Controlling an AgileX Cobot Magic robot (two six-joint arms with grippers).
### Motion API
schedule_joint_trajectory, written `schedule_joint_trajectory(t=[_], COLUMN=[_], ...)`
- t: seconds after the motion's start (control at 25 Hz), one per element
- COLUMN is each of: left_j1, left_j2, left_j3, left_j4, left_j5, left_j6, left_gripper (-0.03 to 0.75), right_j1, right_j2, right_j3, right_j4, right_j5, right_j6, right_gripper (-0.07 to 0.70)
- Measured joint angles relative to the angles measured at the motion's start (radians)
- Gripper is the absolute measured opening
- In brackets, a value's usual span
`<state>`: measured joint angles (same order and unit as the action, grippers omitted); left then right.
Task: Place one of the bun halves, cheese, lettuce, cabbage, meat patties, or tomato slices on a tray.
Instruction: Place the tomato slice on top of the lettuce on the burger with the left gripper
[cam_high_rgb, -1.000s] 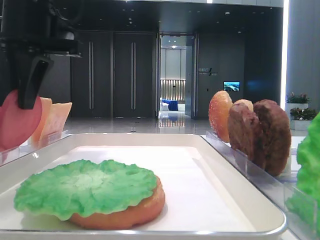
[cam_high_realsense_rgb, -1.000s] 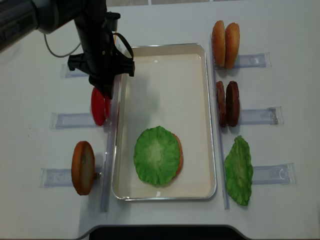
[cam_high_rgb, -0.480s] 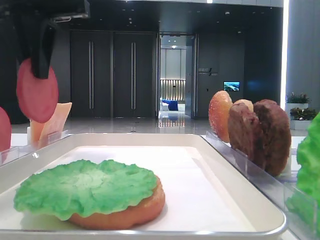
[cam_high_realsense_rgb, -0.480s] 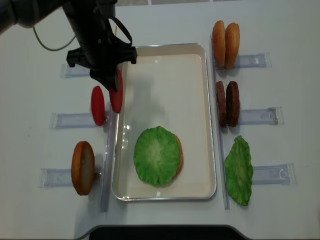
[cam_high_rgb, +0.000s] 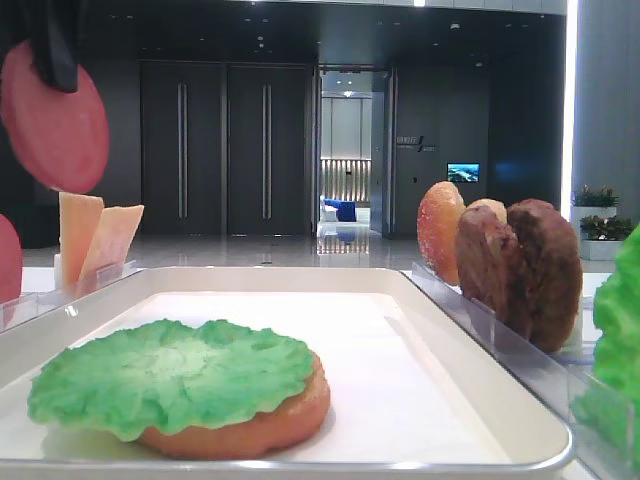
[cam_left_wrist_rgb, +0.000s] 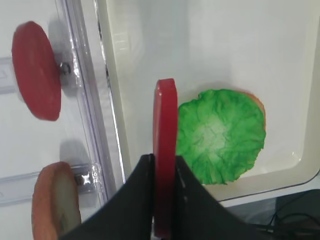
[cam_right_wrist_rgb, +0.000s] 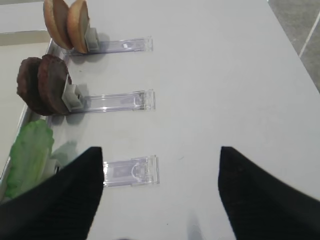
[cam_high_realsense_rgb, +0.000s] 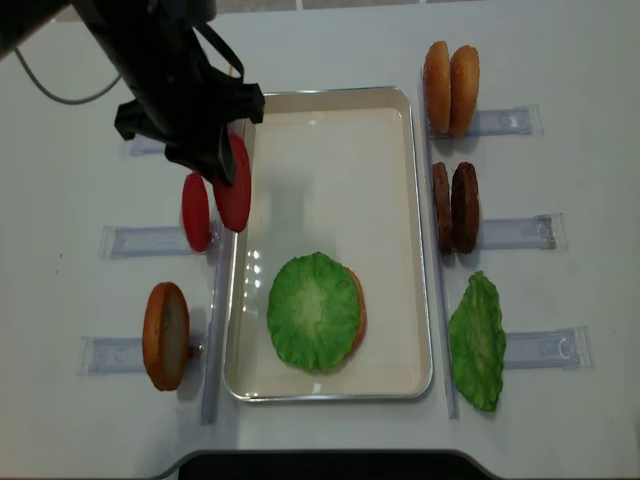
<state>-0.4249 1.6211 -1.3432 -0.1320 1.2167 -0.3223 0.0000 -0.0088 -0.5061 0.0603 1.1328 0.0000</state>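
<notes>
One tomato slice (cam_high_realsense_rgb: 234, 183) hangs edge-down, pinched in the left end effector (cam_high_realsense_rgb: 212, 160). Lettuce (cam_high_realsense_rgb: 313, 310) lies ahead. Better tip it flat before letting go over the tray (cam_high_realsense_rgb: 330, 170).

Office lobby: dark double doors (cam_high_rgb: 225, 150); glossy floor (cam_high_rgb: 270, 250); wall screen (cam_high_rgb: 462, 172); planter (cam_high_rgb: 597, 225)

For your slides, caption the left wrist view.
Left gripper holds a tomato slice on edge above the tray.

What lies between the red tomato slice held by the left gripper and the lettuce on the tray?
Only bare tray floor lies between the held tomato slice and the lettuce, as the overhead view shows.
</notes>
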Motion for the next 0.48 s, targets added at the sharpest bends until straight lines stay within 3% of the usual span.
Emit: schedule_joint_trajectory(t=[0.16,0.48], left_j1=[0.000,0.000], left_j2=[-0.044,-0.090], left_j3=[0.096,0.270], left_j4=[-0.059,-0.239], left_j5=[-0.014,-0.186], left_j6=[0.042,0.160], left_gripper=[0.048,0.048], right_j1=[0.000,0.000], right_j2=[0.000,0.000], right_j3=[0.000,0.000], right_j4=[0.003,0.004], right_j5=[0.000,0.000], right_j6=[0.000,0.000], right_gripper=[0.466,0.466])
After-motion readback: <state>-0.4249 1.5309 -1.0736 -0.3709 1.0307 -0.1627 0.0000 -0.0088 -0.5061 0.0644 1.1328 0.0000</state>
